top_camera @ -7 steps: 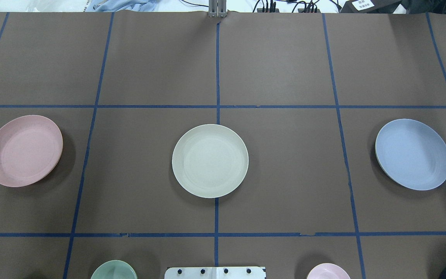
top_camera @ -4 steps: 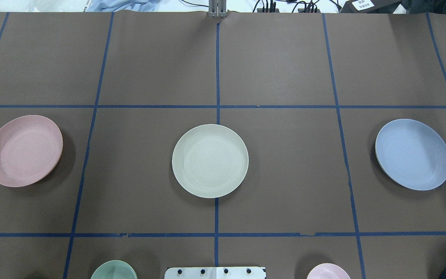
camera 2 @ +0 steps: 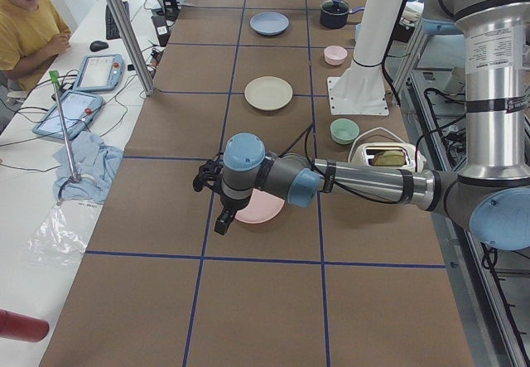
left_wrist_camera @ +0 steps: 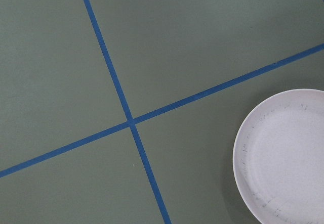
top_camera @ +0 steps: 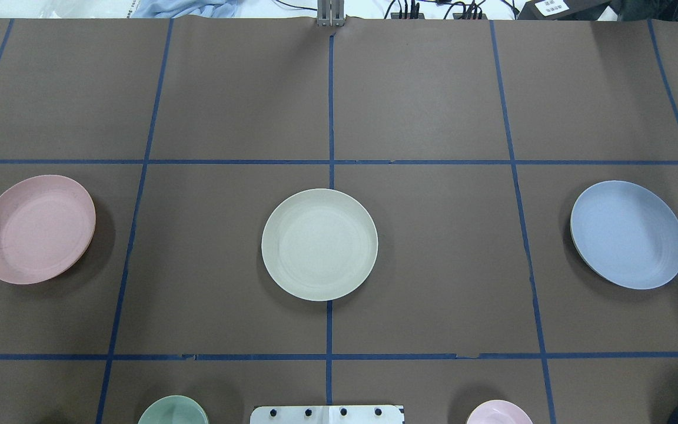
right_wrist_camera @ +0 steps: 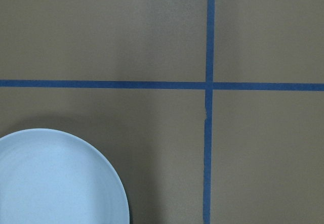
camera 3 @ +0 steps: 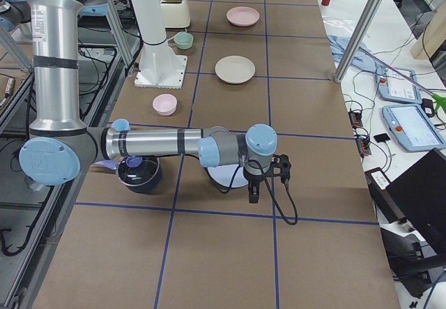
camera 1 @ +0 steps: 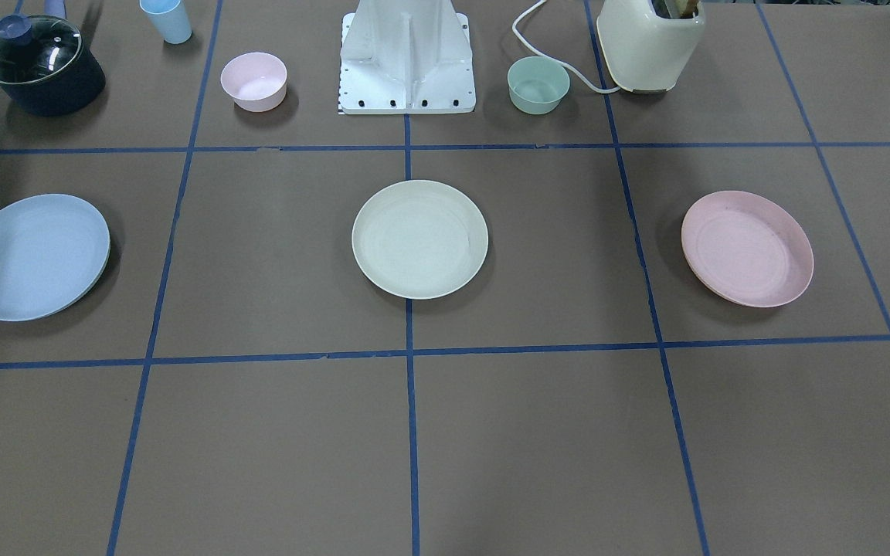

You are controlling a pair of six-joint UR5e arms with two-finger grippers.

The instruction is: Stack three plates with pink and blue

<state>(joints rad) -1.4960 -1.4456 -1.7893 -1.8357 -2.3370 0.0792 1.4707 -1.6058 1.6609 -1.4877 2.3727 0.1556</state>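
Three plates lie apart in a row on the brown table. The pink plate is on the left, the cream-white plate in the middle, the blue plate on the right. My left gripper shows only in the exterior left view, hanging over the far edge of the pink plate. My right gripper shows clearly only in the exterior right view, beside the blue plate. Both are open. The wrist views show the pink plate and the blue plate from above.
Near the robot base stand a small pink bowl, a green bowl, a light-blue cup, a lidded dark pot and a cream toaster. Blue tape lines grid the table.
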